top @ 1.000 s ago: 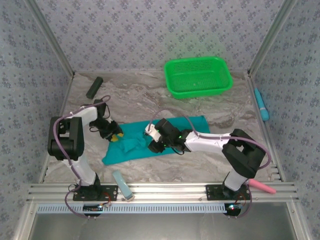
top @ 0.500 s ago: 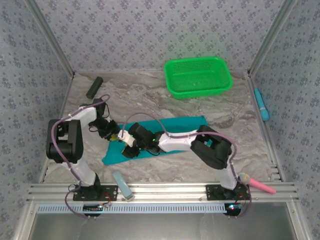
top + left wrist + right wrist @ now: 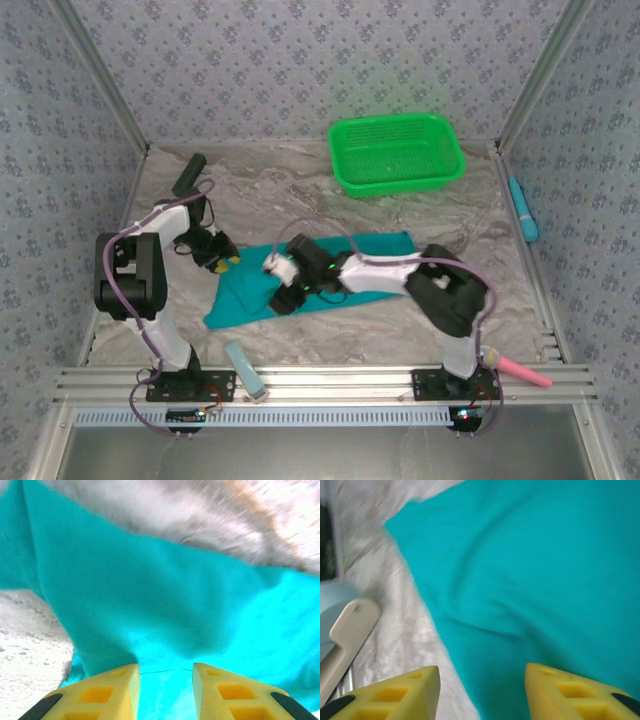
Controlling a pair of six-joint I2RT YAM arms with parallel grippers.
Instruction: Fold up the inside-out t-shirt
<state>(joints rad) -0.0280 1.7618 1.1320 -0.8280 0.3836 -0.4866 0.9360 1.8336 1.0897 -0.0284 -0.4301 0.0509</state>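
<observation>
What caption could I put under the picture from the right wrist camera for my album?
The right pincer spread open over the edge of the teal t-shirt on the marble table.

Top cam: bright, even light from overhead, only soft, short shadows on the table (image 3: 300,190). My left wrist cam's blurry, esp. along the top; t-shirt (image 3: 165,595) glares pale nr the bottom. My right wrist cam's soft too, bkgd at left edge out of focus
</observation>
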